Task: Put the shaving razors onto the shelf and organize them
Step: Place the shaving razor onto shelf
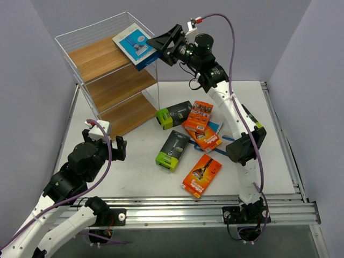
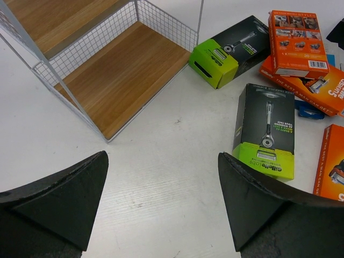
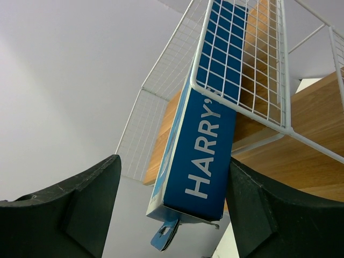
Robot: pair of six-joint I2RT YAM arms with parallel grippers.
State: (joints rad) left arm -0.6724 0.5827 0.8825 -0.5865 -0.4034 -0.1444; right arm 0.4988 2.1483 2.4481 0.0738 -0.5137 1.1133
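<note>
Your right gripper (image 3: 173, 161) is spread around the blue razor pack (image 1: 134, 45), tilted on the top corner of the shelf (image 1: 97, 56), far end half-hidden behind wire; your left gripper (image 2: 162, 155) gapes empty above the table (image 2: 177, 134).

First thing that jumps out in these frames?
A blue razor pack sits tilted on the top corner of the shelf, the right gripper open around it. Orange packs and black-and-lime packs lie jumbled on the table; the left gripper hovers open near the bottom board.
</note>
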